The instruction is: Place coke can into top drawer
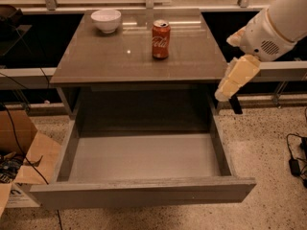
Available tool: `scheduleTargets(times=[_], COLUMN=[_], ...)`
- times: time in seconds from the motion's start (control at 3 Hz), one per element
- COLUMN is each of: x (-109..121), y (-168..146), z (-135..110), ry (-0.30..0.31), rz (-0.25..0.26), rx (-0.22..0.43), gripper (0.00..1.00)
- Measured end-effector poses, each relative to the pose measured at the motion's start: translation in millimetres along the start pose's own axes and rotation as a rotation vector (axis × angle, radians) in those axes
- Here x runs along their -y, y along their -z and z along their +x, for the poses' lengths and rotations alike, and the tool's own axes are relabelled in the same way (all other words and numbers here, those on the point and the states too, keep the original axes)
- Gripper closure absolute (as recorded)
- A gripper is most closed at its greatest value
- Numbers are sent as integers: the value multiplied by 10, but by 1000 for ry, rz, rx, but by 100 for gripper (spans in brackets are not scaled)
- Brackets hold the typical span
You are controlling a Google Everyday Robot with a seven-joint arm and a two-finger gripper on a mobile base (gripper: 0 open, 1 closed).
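Note:
The coke can (160,39), red with white script and a silver top, stands upright on the cabinet top (110,59), right of its middle and nearer the front than the back. The top drawer (144,157) is pulled fully out below the top, and its pale grey floor holds nothing. My gripper (229,96) hangs from the white arm at the right, just off the cabinet's right front corner. It is about level with the top of the can, well to its right, and holds nothing that I can see.
A white bowl (106,19) sits at the back left of the cabinet top. An open cardboard box (21,162) with cables lies on the floor to the left of the drawer. Cables (295,164) lie on the speckled floor at the right. A railing runs behind the cabinet.

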State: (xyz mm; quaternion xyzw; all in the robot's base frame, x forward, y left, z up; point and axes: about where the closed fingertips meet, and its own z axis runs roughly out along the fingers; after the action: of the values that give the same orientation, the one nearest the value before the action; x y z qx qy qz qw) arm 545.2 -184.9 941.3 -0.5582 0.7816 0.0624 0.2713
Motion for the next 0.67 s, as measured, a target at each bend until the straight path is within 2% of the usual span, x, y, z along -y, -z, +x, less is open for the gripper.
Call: scheduleTargets(times=[0.67], x=[-11], y=[-123], z=[-78], ry=[-12], rz=[-4], rx=[24], gripper=[0])
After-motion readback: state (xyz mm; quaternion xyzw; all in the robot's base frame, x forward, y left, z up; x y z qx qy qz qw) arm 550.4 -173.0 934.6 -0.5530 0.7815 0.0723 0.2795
